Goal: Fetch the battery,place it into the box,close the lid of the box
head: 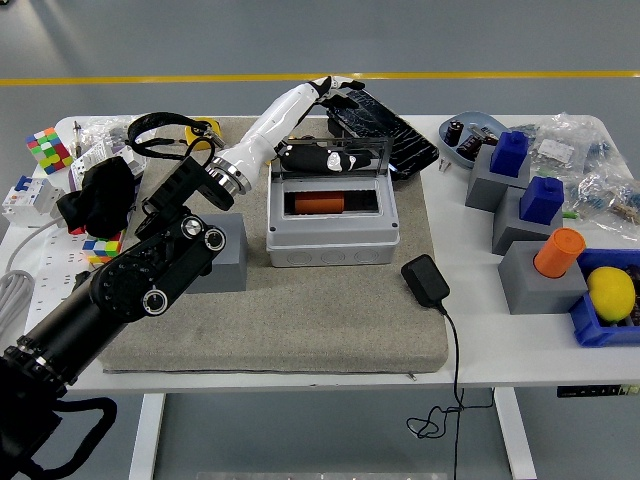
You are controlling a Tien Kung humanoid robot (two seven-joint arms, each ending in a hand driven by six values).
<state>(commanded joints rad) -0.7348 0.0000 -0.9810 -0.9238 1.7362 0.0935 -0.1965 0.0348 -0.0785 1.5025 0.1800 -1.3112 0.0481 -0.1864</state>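
Box top: I see the left hand (335,88) and raised lid (335,160) crowding the box (332,225).
Front of box: open mat (300,310); charger (425,280) sits right.
Left flank: grey block (228,250) close.
Right side: blocks (520,215) line the table (500,350).

We have a single view, from high on the robot's side, facing forward and down over the white table (300,375). Its near edge runs along the bottom, grey floor (300,40) fills the top, and the left arm (150,280) looms close.
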